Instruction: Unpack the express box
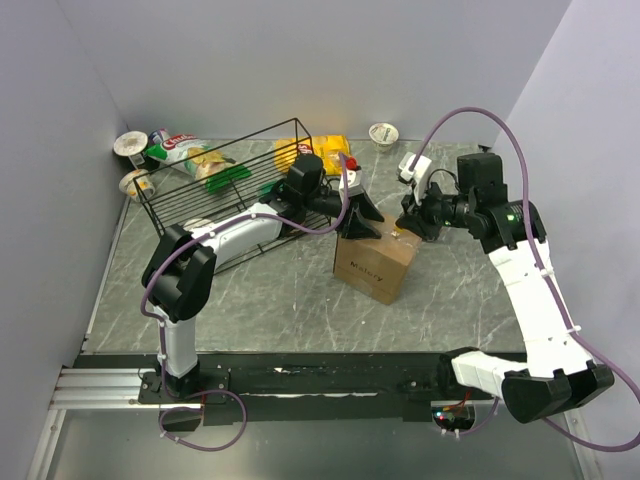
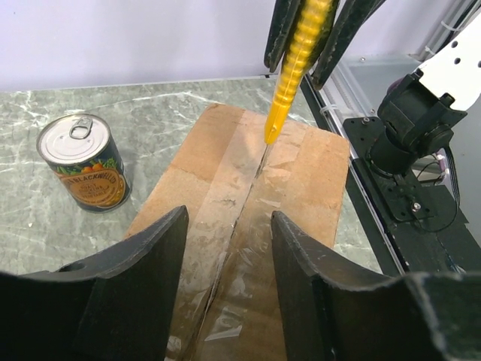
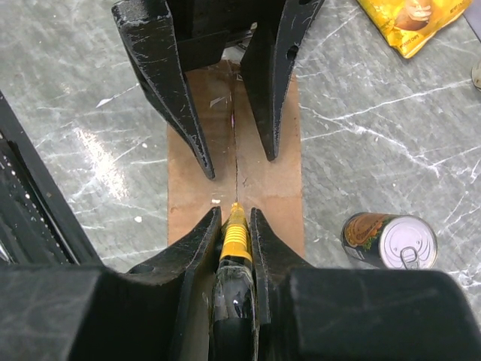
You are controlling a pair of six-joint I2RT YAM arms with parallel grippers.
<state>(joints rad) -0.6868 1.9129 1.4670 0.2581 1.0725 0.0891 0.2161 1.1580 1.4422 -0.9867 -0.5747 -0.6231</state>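
Observation:
The express box (image 1: pixel 372 268) is a brown carton standing in the middle of the table. A dark slit runs along the clear tape on its top (image 2: pixel 316 173). My left gripper (image 2: pixel 229 218) hovers just over that top, open, one finger on each side of the seam, with nothing between the fingers. From the opposite side my right gripper (image 3: pixel 235 214) is shut on a yellow ribbed cutter (image 3: pixel 236 241). The cutter (image 2: pixel 297 68) has its tip on the seam near the box's edge. In the top view the left gripper (image 1: pixel 362 222) and the right gripper (image 1: pixel 412 222) face each other above the box.
A tin can (image 2: pixel 84 162) stands on the marble beside the box. A black wire basket (image 1: pixel 230 190) lies behind my left arm. A yellow snack bag (image 1: pixel 330 150), a green-and-white bag (image 1: pixel 185 150) and a white cup (image 1: pixel 384 133) sit along the back wall.

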